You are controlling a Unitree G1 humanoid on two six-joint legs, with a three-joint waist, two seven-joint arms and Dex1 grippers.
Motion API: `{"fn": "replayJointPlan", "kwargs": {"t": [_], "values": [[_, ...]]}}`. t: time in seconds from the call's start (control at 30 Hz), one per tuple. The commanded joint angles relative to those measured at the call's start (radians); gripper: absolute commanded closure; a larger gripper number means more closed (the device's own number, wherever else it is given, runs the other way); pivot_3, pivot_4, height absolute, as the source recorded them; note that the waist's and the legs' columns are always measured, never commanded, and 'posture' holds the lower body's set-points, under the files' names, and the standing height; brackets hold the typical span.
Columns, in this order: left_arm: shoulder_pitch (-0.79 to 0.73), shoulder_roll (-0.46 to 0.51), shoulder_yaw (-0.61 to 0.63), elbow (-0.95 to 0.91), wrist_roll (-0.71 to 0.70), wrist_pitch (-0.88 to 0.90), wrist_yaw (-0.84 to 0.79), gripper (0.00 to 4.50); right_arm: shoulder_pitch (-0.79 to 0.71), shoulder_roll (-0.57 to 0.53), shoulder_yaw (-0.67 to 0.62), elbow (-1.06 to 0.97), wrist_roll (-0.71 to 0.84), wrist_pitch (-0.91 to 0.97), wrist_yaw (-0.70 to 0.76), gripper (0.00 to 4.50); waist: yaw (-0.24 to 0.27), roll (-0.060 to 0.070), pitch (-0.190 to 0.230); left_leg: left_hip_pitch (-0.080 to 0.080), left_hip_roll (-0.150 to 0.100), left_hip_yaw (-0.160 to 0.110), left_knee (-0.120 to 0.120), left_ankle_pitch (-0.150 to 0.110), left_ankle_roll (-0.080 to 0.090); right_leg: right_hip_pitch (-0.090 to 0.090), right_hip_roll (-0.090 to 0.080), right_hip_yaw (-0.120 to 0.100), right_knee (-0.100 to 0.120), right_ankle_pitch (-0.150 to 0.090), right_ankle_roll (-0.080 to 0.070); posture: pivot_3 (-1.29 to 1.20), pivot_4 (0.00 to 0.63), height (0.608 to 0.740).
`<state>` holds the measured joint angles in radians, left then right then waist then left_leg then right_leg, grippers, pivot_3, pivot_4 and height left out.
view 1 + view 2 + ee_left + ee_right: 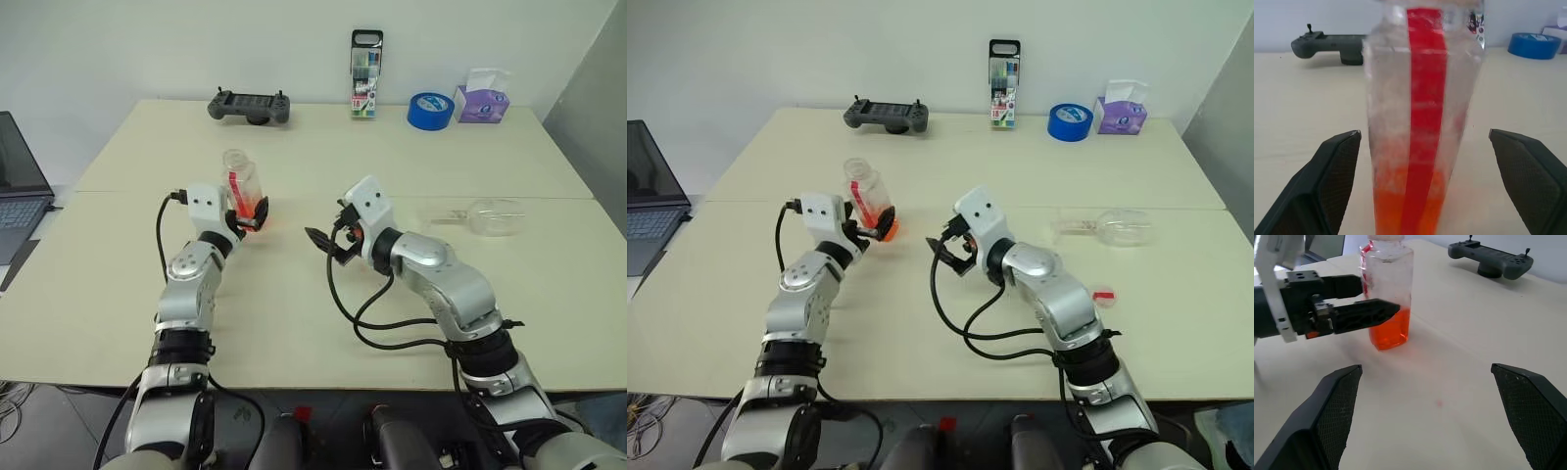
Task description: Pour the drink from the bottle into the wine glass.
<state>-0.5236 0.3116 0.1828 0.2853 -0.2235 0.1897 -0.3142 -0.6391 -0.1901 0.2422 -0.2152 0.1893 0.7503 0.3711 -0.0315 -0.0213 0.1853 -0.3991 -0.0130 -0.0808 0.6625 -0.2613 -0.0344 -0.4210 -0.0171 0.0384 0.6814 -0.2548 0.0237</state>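
Left gripper (251, 217) spread wide around the upright bottle (242, 186) — right gripper (328, 245) also agape, empty — wine glass (490, 217) toppled

Both arms reach forward over the surface, forearms low. The left gripper (250, 213) points level toward the far side, jaws spread wide (nothing clamped between them). The right gripper (323, 242) angles toward the left, jaws likewise wide apart.

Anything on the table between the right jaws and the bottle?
No. Bare tabletop separates the right gripper from the bottle in the head views.
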Motion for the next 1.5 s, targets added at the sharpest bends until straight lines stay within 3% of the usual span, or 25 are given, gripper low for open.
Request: {"fn": "replayJointPlan", "kwargs": {"t": [0.03,0.33,0.53,0.77,0.87,1.07,1.27,1.4,1.5], "values": [[0.033,0.013,0.002,-0.150,-0.013,0.053,0.009,0.01,0.016,-0.014,-0.049,-0.080,0.023,0.004,0.010,0.00,0.000,0.000,0.000,0.000,0.000,0.000,0.000,0.000,0.000,0.000,0.000,0.000,0.000,0.000,0.000,0.00,0.150,0.740],[0.265,0.008,-0.050,-0.577,-0.108,0.280,-0.026,0.01,0.185,-0.068,-0.255,-0.313,0.166,0.089,0.008,0.00,0.000,0.000,0.000,0.000,0.000,0.001,-0.001,0.000,0.000,0.001,-0.001,0.001,-0.001,0.000,0.000,0.00,0.150,0.740],[0.379,0.055,-0.233,-0.755,-0.133,0.321,-0.173,0.01,0.279,-0.019,-0.481,-0.312,0.257,0.162,-0.106,0.00,0.002,0.000,0.000,0.003,0.000,0.000,0.000,0.000,0.000,0.005,0.001,0.002,-0.001,0.000,0.000,0.00,0.150,0.740],[0.258,0.000,-0.432,-0.659,-0.059,0.278,-0.231,0.01,0.118,0.164,-0.791,-0.015,0.462,0.164,-0.316,0.00,0.001,0.000,0.000,0.009,0.003,0.005,-0.002,0.000,0.001,0.011,0.010,0.003,-0.002,-0.001,0.000,0.00,0.150,0.740],[0.212,-0.024,-0.450,-0.623,-0.056,0.283,-0.240,0.01,0.029,0.218,-0.932,0.144,0.585,0.160,-0.439,0.00,0.000,0.001,0.000,0.009,0.004,0.006,-0.002,0.000,0.001,0.010,0.012,0.003,-0.002,-0.001,0.000,0.00,0.150,0.740],[0.200,-0.024,-0.435,-0.615,-0.061,0.286,-0.249,0.01,-0.065,0.229,-1.069,0.376,0.737,0.077,-0.552,0.00,-0.001,0.002,0.001,0.010,0.005,0.006,-0.003,-0.001,0.001,0.010,0.013,0.003,-0.002,-0.001,-0.001,0.00,0.150,0.740],[0.196,-0.033,-0.424,-0.614,-0.060,0.291,-0.231,0.01,-0.115,0.189,-1.100,0.573,0.804,-0.045,-0.524,0.00,-0.002,0.003,0.001,0.010,0.005,0.007,-0.002,-0.001,0.001,0.010,0.013,0.004,-0.002,-0.001,-0.001,0.00,0.150,0.740],[0.186,-0.052,-0.400,-0.603,-0.078,0.319,-0.210,0.01,-0.175,0.122,-1.076,0.785,0.738,-0.193,-0.477,0.00,-0.003,0.003,0.001,0.010,0.005,0.008,-0.002,-0.001,0.002,0.010,0.013,0.004,-0.002,-0.001,-0.001,0.00,0.150,0.740],[0.173,-0.058,-0.382,-0.588,-0.077,0.325,-0.204,0.00,-0.217,0.082,-1.074,0.918,0.728,-0.281,-0.424,0.57,-0.004,0.003,0.001,0.012,0.005,0.009,-0.002,-0.001,0.002,0.012,0.014,0.005,-0.002,-0.001,0.000,0.00,0.150,0.740]]}}
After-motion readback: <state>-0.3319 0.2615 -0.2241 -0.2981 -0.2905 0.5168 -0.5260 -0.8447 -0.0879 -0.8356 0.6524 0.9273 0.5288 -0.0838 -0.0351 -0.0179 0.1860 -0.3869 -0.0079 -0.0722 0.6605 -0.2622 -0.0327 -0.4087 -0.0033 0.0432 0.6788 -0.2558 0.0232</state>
